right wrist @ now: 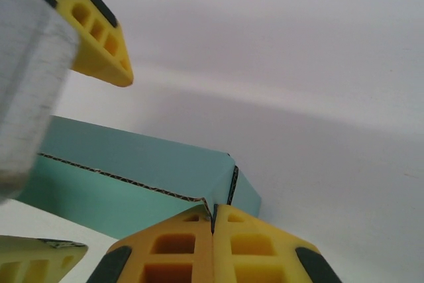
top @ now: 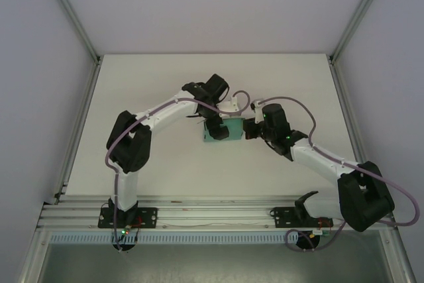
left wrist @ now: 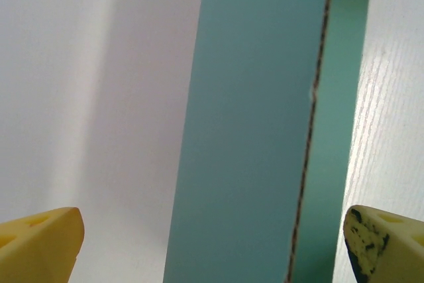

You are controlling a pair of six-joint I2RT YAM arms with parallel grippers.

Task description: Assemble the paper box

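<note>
I judge the paper box [top: 216, 131] already box-shaped; left hand [left wrist: 212, 250] released astride it, right hand [right wrist: 213, 230] clenched at its three o'clock.

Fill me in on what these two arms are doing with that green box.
Two robot arms are working on a teal paper box in the middle of the white table. The right claw is shut at the box's edge and seems to pinch the card there. The left claw stands wide open with the box between its fingers, gripping nothing. The box already looks folded into a rectangular shape, with a raw corrugated edge along one side.
</note>
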